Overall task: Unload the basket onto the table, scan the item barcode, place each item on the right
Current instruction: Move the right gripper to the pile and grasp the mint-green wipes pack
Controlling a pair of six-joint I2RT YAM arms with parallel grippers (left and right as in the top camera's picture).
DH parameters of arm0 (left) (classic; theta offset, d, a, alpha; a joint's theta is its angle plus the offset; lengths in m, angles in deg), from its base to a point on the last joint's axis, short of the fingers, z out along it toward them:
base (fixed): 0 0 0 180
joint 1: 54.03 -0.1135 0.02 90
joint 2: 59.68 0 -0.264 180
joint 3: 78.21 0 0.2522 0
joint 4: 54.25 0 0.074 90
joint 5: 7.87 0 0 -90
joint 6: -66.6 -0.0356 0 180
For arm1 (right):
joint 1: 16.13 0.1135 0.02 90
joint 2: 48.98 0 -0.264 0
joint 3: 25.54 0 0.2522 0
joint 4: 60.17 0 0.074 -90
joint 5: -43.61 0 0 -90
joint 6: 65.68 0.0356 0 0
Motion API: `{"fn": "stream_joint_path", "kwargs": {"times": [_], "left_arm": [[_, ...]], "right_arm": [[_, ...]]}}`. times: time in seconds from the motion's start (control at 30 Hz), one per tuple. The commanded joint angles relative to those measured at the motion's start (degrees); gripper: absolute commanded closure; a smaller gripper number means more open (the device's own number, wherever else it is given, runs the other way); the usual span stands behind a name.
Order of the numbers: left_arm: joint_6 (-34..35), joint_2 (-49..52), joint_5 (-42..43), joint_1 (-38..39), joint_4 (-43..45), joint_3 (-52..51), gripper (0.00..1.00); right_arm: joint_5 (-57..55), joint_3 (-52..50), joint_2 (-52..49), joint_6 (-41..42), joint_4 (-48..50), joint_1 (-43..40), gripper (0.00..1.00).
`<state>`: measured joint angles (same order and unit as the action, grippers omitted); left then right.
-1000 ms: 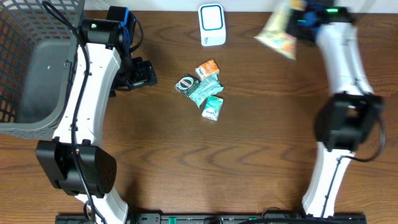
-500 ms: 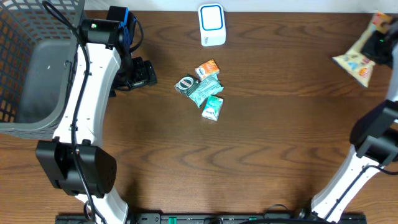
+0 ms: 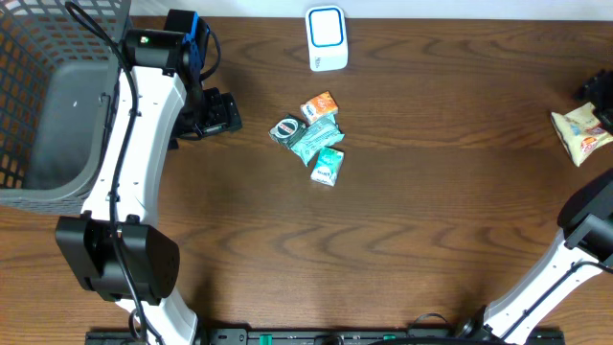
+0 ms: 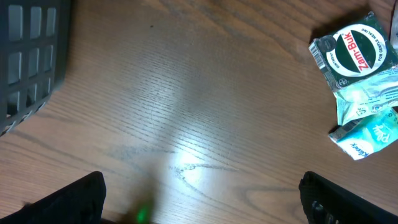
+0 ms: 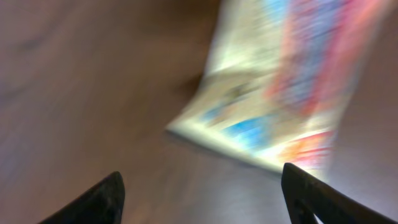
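Note:
A colourful snack bag lies at the table's far right edge. It appears blurred in the right wrist view as the snack bag, ahead of my right gripper, which is open with nothing between its fingers. The white and blue scanner stands at the back centre. A small pile of packets lies in the middle, with the round-logo packet on its left side. My left gripper hovers open over bare wood left of the pile, and the overhead view shows it as the left gripper.
A grey wire basket fills the left side, and its corner shows in the left wrist view. The right arm's lower links stand at the right edge. Bare wood lies between the pile and the snack bag.
My right arm swung from beside the scanner to the far right with the snack bag. Its jaws have opened, and the bag now lies loose on the table. The left arm stayed still.

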<state>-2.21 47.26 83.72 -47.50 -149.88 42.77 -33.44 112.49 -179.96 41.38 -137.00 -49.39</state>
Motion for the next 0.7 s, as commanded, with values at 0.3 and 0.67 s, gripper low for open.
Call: {"fn": "stream_joint_path", "kwargs": {"times": [0.3,0.67], "left_arm": [[0.3,-1.0,0.1,0.0,-0.1,-0.1,0.03],[0.3,-1.0,0.1,0.0,-0.1,-0.1,0.02]], "right_arm": [[31.1,-0.4,1.7,-20.5,-25.1,15.0,0.43],[14.1,-4.1,1.6,-22.8,-28.2,40.5,0.66]]}}
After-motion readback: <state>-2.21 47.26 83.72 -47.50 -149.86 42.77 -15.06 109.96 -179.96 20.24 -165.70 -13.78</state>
